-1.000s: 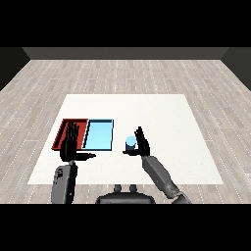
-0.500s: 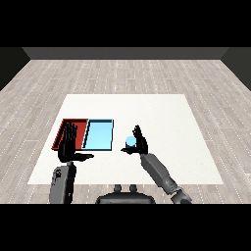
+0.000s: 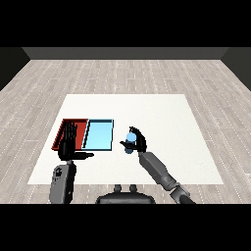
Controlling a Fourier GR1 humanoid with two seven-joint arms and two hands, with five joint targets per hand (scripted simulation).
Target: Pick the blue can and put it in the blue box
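Observation:
The blue can (image 3: 130, 142) is a small light blue cylinder just right of the light blue tray (image 3: 99, 135). My right hand (image 3: 138, 141) has its fingers and thumb curled round the can. The can sits a short way right of the tray's right rim, outside it. My left hand (image 3: 68, 142) is raised with straight fingers in front of the red tray (image 3: 65, 129), holding nothing.
The red tray and the light blue tray lie side by side at the left of the white table (image 3: 162, 117). Grey wood floor surrounds the table. The table's near edge runs just behind my forearms.
My right hand has closed its fingers round the blue can. The left hand has shifted slightly and stays spread.

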